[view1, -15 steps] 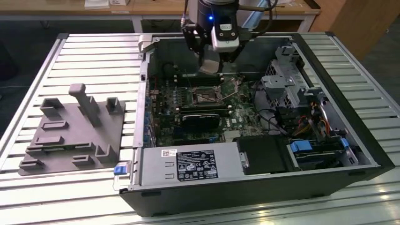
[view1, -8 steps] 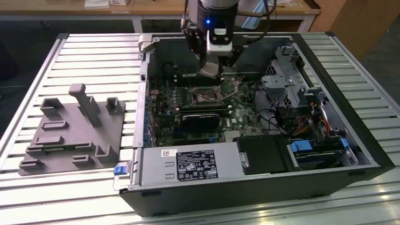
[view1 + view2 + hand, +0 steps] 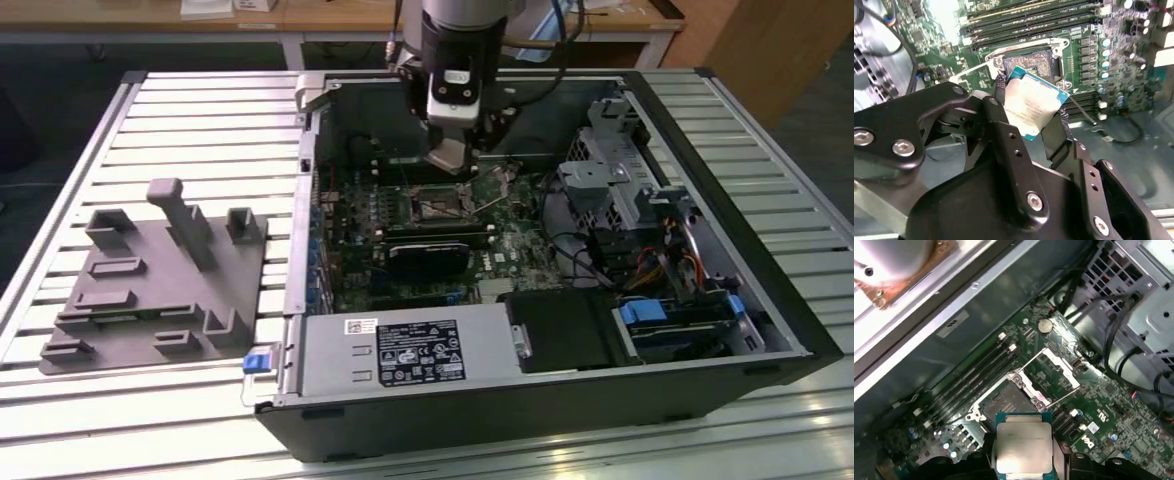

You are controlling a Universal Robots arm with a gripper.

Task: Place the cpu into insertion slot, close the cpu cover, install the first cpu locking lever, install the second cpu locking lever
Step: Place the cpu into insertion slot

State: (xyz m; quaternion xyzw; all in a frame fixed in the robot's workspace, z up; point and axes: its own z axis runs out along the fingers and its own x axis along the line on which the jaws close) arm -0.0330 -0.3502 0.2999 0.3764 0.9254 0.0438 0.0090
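Note:
My gripper [image 3: 1023,460] is shut on the cpu [image 3: 1023,447], a flat square chip with a pale silvery face, pinched by its edges between two black fingers [image 3: 1061,456]. In the second wrist view the cpu [image 3: 1033,106] hangs tilted above the insertion slot [image 3: 1029,61] without touching it. The insertion slot [image 3: 1006,401] lies uncovered, its dark centre showing. The cpu cover [image 3: 1053,371], a thin metal frame with a square window, is swung open beside it. A thin lever rod [image 3: 1064,397] sticks out by the socket. In the exterior view my gripper [image 3: 450,160] hovers just behind the insertion slot [image 3: 434,207].
The open computer case [image 3: 787,330] lies on a slatted metal table. Memory slots [image 3: 971,380] run beside the socket, with a long black card [image 3: 427,255] in front of it. A drive cage with cables [image 3: 627,190] stands on the exterior view's right, a grey fixture plate [image 3: 134,300] on its left.

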